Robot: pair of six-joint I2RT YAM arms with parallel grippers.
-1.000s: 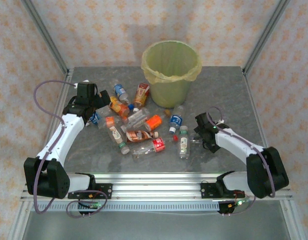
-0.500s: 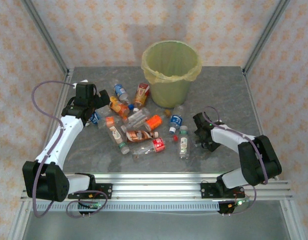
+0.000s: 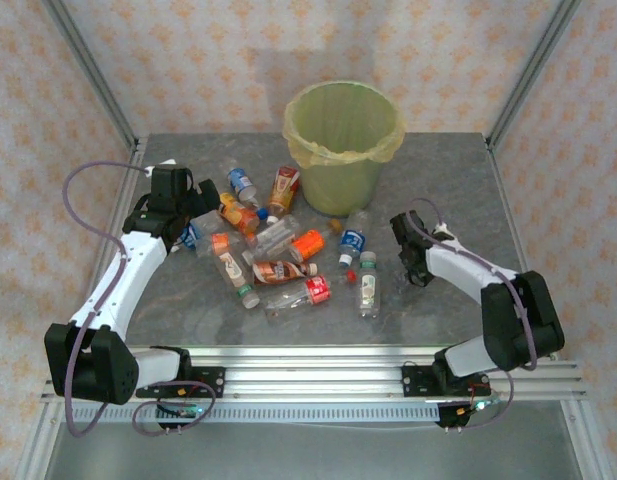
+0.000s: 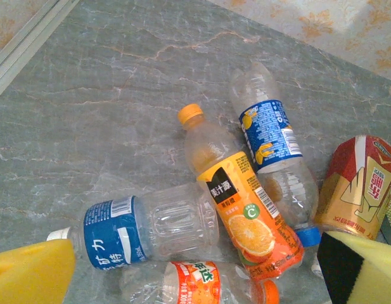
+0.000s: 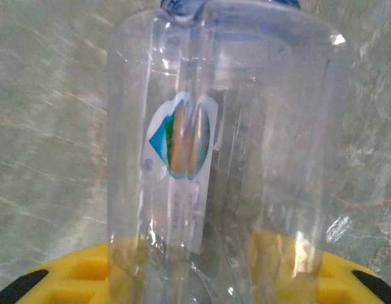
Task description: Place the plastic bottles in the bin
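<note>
The right arm (image 3: 468, 275) bends sharply at the elbow, its forearm angling in toward the bin (image 3: 338, 185) from the right front. The right hand (image 3: 413, 260) is clamped on a clear bottle (image 5: 227, 126). Left of the bin, the left arm (image 3: 128, 270) stretches forward, with the left hand (image 3: 196, 205) spread wide above the plastic bottles (image 3: 278, 250). These lie scattered on the bench (image 3: 458, 180) in front of the bin.
</note>
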